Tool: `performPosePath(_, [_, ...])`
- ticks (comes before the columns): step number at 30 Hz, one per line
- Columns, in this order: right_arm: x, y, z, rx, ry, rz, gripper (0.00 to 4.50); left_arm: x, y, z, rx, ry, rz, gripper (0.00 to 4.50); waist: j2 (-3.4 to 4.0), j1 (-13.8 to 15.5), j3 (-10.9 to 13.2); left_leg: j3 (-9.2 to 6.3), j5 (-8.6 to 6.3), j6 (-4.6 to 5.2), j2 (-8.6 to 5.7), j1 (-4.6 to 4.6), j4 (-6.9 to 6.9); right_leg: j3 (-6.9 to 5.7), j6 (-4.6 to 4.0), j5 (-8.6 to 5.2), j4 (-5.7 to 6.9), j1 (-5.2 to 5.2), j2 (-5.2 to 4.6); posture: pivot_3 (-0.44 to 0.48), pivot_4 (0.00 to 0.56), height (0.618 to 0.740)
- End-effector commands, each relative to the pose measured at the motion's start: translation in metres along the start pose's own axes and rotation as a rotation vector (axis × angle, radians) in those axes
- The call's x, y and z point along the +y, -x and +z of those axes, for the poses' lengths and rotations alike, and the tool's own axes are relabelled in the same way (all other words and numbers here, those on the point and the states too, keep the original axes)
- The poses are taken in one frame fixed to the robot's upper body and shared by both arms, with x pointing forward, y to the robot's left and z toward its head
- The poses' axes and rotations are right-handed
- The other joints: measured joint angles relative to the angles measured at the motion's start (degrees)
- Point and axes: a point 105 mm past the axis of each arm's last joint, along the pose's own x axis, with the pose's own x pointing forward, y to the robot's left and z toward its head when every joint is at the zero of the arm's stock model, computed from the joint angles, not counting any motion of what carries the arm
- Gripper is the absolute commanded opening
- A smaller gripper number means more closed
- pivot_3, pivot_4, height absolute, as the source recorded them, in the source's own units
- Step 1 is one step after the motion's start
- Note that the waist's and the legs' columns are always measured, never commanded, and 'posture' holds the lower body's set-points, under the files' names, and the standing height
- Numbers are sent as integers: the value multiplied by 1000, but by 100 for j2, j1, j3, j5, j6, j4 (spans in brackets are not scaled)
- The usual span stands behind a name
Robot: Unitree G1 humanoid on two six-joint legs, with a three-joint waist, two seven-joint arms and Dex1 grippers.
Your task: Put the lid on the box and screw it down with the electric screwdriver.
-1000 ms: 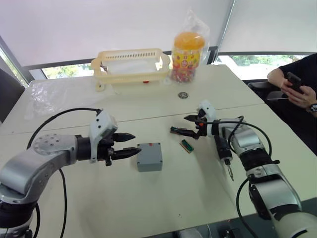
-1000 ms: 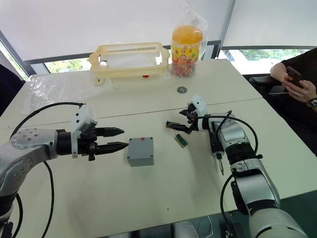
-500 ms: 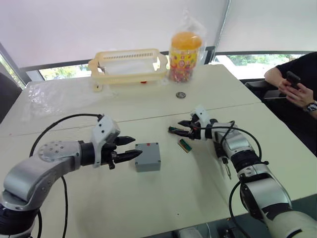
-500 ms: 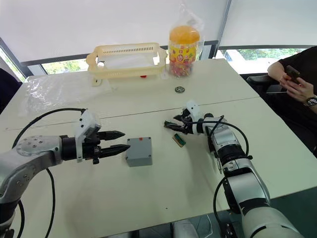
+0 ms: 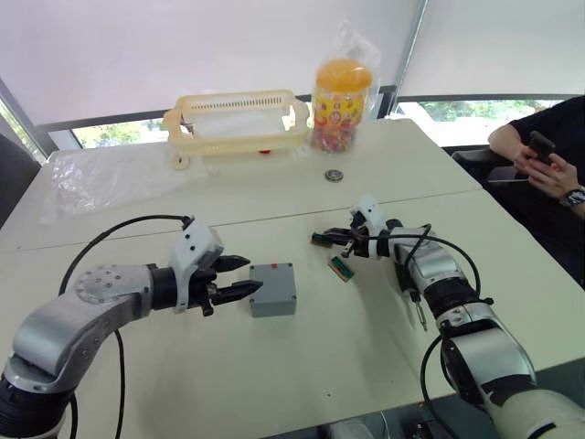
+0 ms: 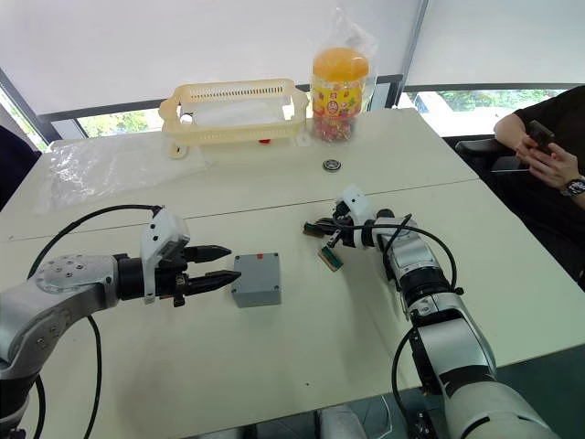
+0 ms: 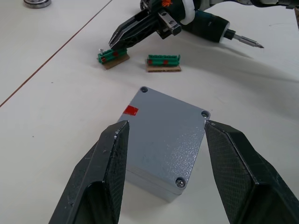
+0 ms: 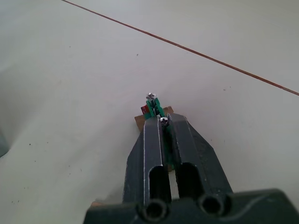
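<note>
Grey plastic box (image 5: 274,289), square and deep, sits at the centre of the head view with its flat grey lid (image 7: 167,133) already lying flush on top; I can see small screw holes at the lid's corners and a red mark near one edge. My left gripper (image 5: 239,279) hovers just beside the box on its left side, jaws only partly open, holding nothing. In the left wrist view the two black fingers (image 7: 105,170) flank the near corners without touching.

My right gripper (image 6: 322,230), right of centre, has its jaws closed on a tiny screw standing in a small green-brown block (image 8: 154,108); a second green-brown block (image 5: 343,268) lies on the pale table (image 5: 302,375) just below it. The black pen-like electric screwdriver (image 5: 413,297) lies on the table beside my right forearm, bit pointing toward the lower edge of the frame.

I judge the box to be rigid, light and rather smooth-walled, so it could skate on the table. I would clamp it across two opposite side walls, low down, leaving the lid's corners free for the bit.
</note>
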Motion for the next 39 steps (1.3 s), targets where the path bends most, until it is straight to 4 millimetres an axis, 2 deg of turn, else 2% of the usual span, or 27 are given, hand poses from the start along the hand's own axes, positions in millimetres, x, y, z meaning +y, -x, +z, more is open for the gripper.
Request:
performPosePath(1, [-2,0,11,-38,17,-6,47,0,0,3,-12,-26,9,2569,0,0,0,0,0,0,0,0,0,0,0,0,0,0,0,0,150,740])
performPosePath(17, [-3,2,17,-60,42,-13,47,1,-2,-1,-15,-20,15,2569,0,0,0,0,0,0,0,0,0,0,0,0,1,0,0,0,150,740])
performPosePath(28, [-10,20,50,-150,97,-42,47,3,-5,-1,-22,-18,15,2569,1,7,1,0,0,0,0,0,0,0,0,0,2,0,-1,0,150,740])
performPosePath(31, [-11,30,73,-203,115,-43,47,3,-4,1,-26,-17,11,2569,1,6,1,0,0,0,0,0,0,0,0,0,2,0,0,0,150,740])
performPosePath(32, [-8,33,81,-215,134,-25,47,3,-3,1,-25,-18,9,2569,1,6,1,-1,0,0,0,0,0,0,0,0,2,0,0,0,150,740])
performPosePath(35, [32,41,104,-258,140,152,47,10,3,5,-17,-34,23,2569,3,11,2,-2,0,0,0,0,0,0,0,0,3,-2,0,0,150,740])
performPosePath(39, [78,42,101,-223,143,296,47,23,17,-1,45,-70,53,2569,2,5,1,-9,0,1,3,3,-2,-4,0,-1,7,-3,5,0,150,740])
